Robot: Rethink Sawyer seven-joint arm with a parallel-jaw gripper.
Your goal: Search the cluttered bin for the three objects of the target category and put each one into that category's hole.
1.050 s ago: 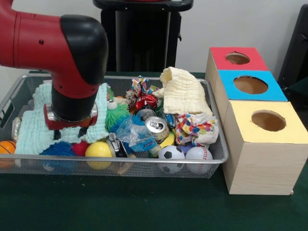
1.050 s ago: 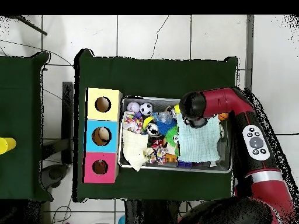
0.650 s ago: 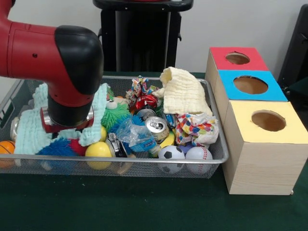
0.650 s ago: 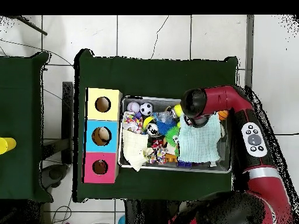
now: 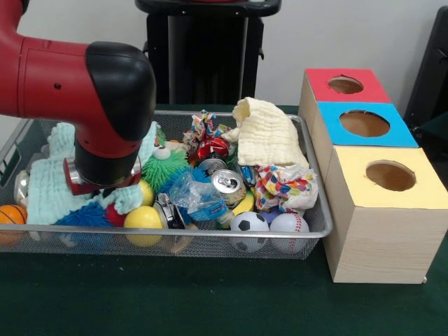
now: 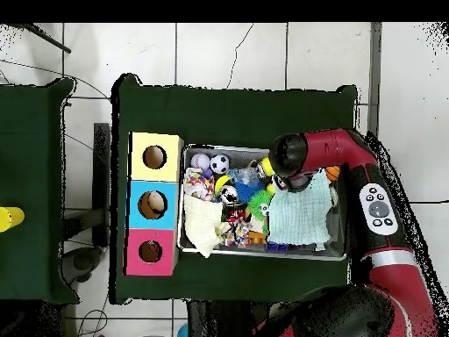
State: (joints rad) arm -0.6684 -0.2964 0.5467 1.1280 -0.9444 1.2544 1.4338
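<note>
My pincer (image 5: 105, 199) was sunk into the wire bin (image 5: 318, 210) at its left end, hidden under my wrist among the folds of the pale blue cloth (image 5: 45, 189); I could not tell whether it was open or closed. Right of it lay a yellow ball (image 5: 143, 218), a soda can (image 5: 228, 185), a soccer ball (image 5: 249, 223) and a baseball (image 5: 288, 223). Right of the bin stood the box (image 5: 381, 231) with its three holes.

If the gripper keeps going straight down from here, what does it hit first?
Most likely the light blue cloth, bunched right under the gripper; the blue spiky ball and red ball lie just beneath. Its tips are hidden, so depth is uncertain.
</note>
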